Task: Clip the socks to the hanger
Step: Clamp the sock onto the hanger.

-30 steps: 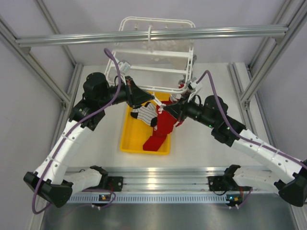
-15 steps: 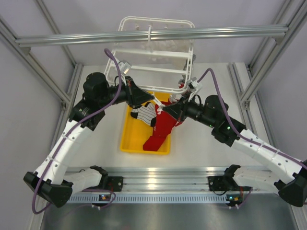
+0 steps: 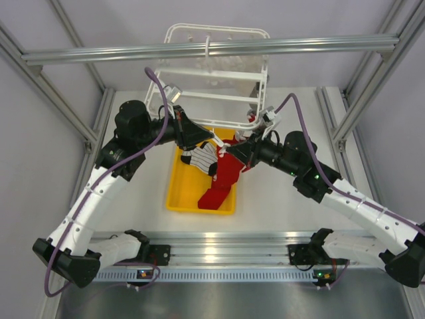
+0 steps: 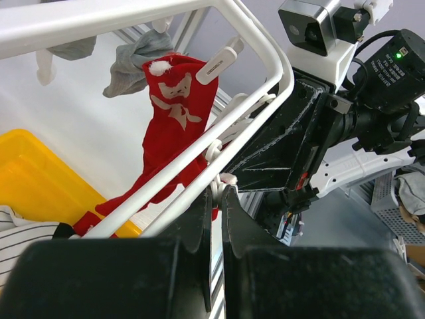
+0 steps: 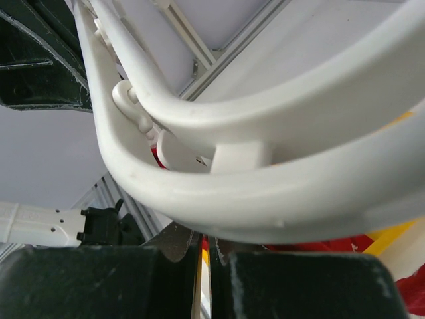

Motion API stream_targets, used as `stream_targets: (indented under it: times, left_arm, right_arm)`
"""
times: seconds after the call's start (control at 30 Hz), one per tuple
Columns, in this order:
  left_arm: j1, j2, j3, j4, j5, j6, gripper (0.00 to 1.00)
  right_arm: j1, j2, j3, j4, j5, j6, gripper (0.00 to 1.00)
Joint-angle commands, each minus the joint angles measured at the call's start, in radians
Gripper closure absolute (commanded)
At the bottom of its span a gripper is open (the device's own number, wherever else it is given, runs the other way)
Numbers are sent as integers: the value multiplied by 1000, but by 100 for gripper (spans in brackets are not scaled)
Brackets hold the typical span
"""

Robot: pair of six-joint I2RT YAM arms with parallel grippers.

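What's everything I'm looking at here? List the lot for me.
hanger: one, white, at the back, hook at the beam
beam: one, grey, across the top
tray: one, yellow, mid-table
red sock: at least one, dangling below the hanger into the tray
striped sock: one, white and black, in the tray
cloth: two, grey, under the hanger
table: one, white
left gripper: black, at the hanger's near bar
right gripper: black, under the same bar
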Motion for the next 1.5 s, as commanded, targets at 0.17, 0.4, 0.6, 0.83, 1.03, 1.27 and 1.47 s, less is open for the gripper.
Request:
stream_targets:
  times: [0.17, 0.4, 0.6, 0.83, 1.03, 1.27, 1.47]
  left_arm:
    - [-18, 1, -26, -73, 150, 1, 100]
    - [-16, -1, -20, -81, 142, 11, 100]
    - [-18, 1, -20, -87, 146, 17, 99]
    - [-18, -7, -12, -102, 110, 22, 66]
    - [-18, -22, -9, -104, 63, 14, 49]
    - [-13, -53, -14, -116, 40, 11, 38]
    - [7, -93, -23, -130, 29, -24, 23]
  right_arm:
    - [-17, -7, 55, 90, -40, 32, 100]
    - [-17, -9, 64, 94, -48, 47, 100]
    - [-17, -6, 69, 94, -42, 46, 100]
    - [-20, -4, 73, 97, -36, 40, 100]
    - [-23, -3, 70, 89, -28, 35, 100]
    - [-32, -9, 57, 78, -19, 10, 100]
    - [-35, -3, 37, 55, 10, -52, 100]
